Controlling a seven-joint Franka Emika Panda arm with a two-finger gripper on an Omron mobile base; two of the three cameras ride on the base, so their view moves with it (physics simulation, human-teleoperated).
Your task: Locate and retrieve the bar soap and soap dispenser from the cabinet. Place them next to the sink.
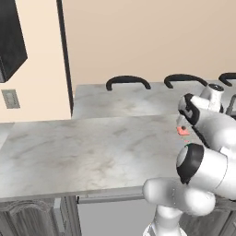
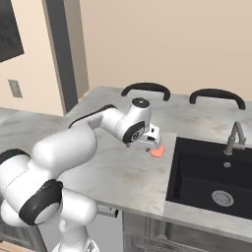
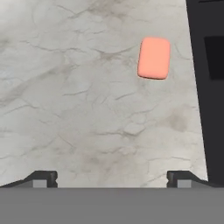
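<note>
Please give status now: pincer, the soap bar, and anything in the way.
Pincer open, empty, above the counter. Soap bar lies flat on counter beside the sink. Nothing in the way.

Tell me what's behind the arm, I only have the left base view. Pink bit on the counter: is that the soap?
Observer: Yes. In the right base view the soap lies flat on the counter, partly hidden by the claw.
Operator: Near the sink?
Observer: The sink is right beside it, with a thin strip of counter between them.
Operator: Claw holding it?
Observer: No. In the hand view the claw is open with nothing between its tips, and the soap sits apart, ahead of it.
</note>
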